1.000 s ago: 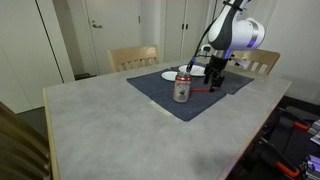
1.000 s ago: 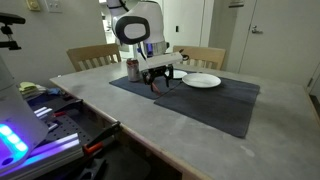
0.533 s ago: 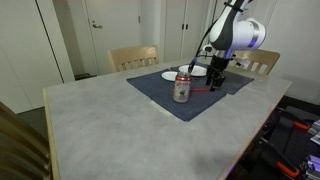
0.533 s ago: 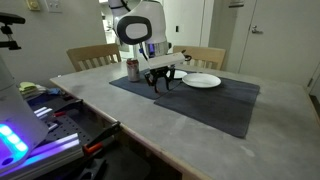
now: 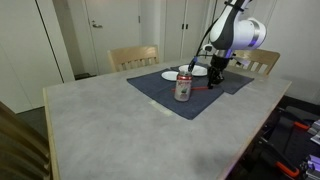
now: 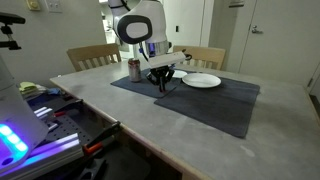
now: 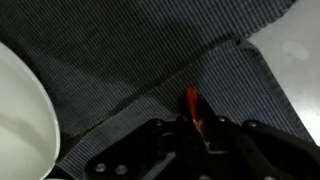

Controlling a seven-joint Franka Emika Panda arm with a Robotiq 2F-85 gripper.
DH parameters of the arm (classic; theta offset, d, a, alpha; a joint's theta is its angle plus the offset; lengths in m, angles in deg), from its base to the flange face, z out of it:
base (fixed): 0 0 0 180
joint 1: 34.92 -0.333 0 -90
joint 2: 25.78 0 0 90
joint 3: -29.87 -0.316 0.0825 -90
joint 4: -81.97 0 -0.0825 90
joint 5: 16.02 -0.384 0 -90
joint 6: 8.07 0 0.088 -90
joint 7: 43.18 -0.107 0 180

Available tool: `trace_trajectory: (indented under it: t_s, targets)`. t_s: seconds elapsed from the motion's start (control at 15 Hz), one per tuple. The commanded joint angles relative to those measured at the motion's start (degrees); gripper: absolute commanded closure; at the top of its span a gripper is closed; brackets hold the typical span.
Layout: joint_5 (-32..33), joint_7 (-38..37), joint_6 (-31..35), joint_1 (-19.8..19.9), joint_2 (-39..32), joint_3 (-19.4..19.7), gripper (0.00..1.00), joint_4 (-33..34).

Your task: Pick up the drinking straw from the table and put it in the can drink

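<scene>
The red and silver can drink [image 5: 183, 86] [image 6: 134, 69] stands upright on the dark blue mat [image 5: 192, 103]. Beside it, the thin red drinking straw [image 5: 200, 89] lies low on the mat. In the wrist view only a short red end of the straw [image 7: 193, 101] sticks out from between the dark fingers. My gripper [image 5: 212, 83] [image 6: 161, 86] [image 7: 197, 124] is down at the mat, shut on the straw, just beside the can.
White plates [image 5: 170, 75] [image 6: 202, 80] [image 7: 20, 110] lie on the mat behind and beside the gripper. The grey table [image 5: 110, 125] [image 6: 150, 130] stretches forward past the mat. Wooden chairs [image 5: 133, 57] [image 6: 92, 55] stand along the far edge.
The fingers have closed in from wide apart onto the straw. The arm has stayed low over the same spot on the mat.
</scene>
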State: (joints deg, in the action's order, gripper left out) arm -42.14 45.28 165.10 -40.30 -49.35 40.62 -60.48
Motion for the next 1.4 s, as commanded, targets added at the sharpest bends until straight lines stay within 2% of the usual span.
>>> trace_trajectory:
  t_s: [0.0, 0.07, 0.27, 0.4, 0.53, 0.67, 0.87, 1.07, 1.2, 1.33]
  targets:
    - [2.5, -1.7, -0.2, -3.0, -1.1, 3.8, 1.0, 0.2]
    - [12.5, -9.6, 0.4, 1.0, -0.4, 1.6, 0.99, -0.6]
    - [25.1, -21.8, -2.3, -1.4, 0.1, 5.6, 0.98, -0.5]
    - [32.2, -29.3, -5.5, -1.5, 1.3, 6.3, 0.98, -0.4]
    - [37.5, -35.4, -9.2, -0.5, 2.7, 5.4, 0.98, -0.2]
    - [38.6, -39.6, -14.2, 2.4, 4.7, 1.4, 0.98, -0.2]
    - [35.1, -43.7, -19.4, 6.2, 7.3, -4.6, 0.98, 0.1]
    - [36.9, -53.8, -23.9, 5.5, 10.9, -5.1, 0.98, 1.3]
    - [43.4, -64.9, -27.4, 3.6, 13.7, -2.9, 0.98, 2.9]
    - [48.0, -70.8, -32.7, 4.0, 17.4, -3.5, 0.98, 4.6]
